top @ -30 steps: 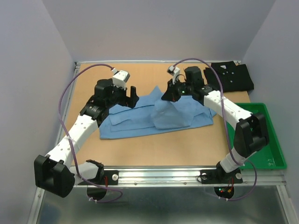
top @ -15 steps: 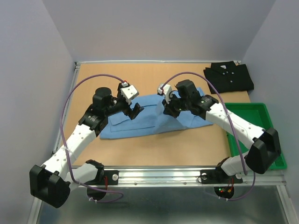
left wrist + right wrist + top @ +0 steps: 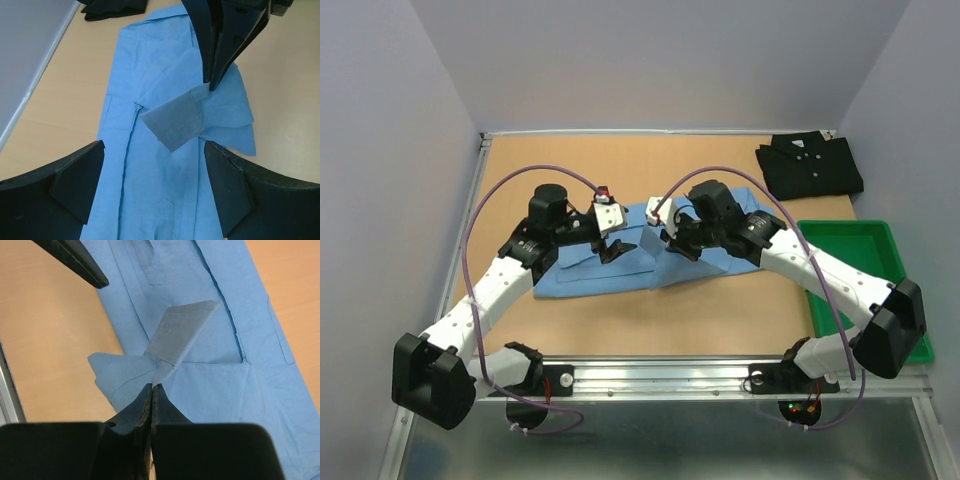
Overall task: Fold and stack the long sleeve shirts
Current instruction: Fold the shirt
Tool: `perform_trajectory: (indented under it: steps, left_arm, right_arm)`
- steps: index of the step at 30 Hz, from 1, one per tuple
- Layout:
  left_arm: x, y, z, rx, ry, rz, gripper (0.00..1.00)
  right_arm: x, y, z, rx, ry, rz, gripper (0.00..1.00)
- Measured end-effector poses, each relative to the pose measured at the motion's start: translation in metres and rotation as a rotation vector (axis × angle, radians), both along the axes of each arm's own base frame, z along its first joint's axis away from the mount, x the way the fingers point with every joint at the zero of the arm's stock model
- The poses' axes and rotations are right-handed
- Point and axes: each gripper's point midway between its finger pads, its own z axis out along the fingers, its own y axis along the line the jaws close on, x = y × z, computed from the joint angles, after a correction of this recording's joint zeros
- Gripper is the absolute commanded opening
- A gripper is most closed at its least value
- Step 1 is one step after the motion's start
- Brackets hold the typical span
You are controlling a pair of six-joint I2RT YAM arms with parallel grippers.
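The right claw (image 3: 151, 388) pinches a sleeve (image 3: 182, 332) of the blue shirt (image 3: 582, 274), spread mid counter (image 3: 620, 165). The left claw (image 3: 154, 150) hangs wide open near it. If the thin pinch slips, the sleeve could flop down crooked and spoil the fold.

The spread shirt (image 3: 585, 272) lies in the middle of the table (image 3: 620, 165), under the left gripper (image 3: 614, 248) and, just right of it, the right gripper (image 3: 670, 247). The folded shirt (image 3: 810, 166) lies in the far right corner, the tray (image 3: 855, 255) before it at the right edge
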Motion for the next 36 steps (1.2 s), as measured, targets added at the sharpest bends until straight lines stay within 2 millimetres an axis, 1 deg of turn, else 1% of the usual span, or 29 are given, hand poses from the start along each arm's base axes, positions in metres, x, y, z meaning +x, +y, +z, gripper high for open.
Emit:
perform_trajectory:
  steps: [4, 8, 14, 19, 23, 27, 32, 36]
  left_arm:
    - [0.004, -0.007, -0.002, 0.017, -0.007, -0.053, 0.91]
    - [0.011, -0.014, -0.002, 0.026, -0.022, -0.093, 0.91]
    - [0.021, -0.028, 0.0, 0.024, -0.021, -0.158, 0.84]
    - [0.015, -0.035, -0.013, 0.032, 0.013, -0.207, 0.81]
    - [0.008, -0.038, -0.025, 0.04, 0.063, -0.242, 0.76]
    - [0.006, -0.038, -0.031, 0.053, 0.075, -0.253, 0.69]
    - [0.008, -0.039, -0.035, 0.062, 0.076, -0.268, 0.69]
    - [0.011, -0.044, -0.038, 0.063, 0.082, -0.288, 0.69]
  right_arm:
    - [-0.005, 0.001, -0.001, -0.028, -0.022, 0.036, 0.01]
    - [-0.007, 0.005, 0.004, -0.033, -0.046, 0.069, 0.01]
    - [-0.008, 0.006, 0.007, -0.045, -0.074, 0.096, 0.01]
    - [-0.008, 0.006, 0.007, -0.052, -0.087, 0.107, 0.01]
    - [-0.009, 0.001, 0.003, -0.081, -0.083, 0.102, 0.0]
    - [-0.009, -0.004, -0.001, -0.107, -0.084, 0.103, 0.01]
    - [-0.008, -0.008, -0.003, -0.126, -0.081, 0.095, 0.01]
    - [-0.008, -0.013, -0.006, -0.138, -0.07, 0.084, 0.01]
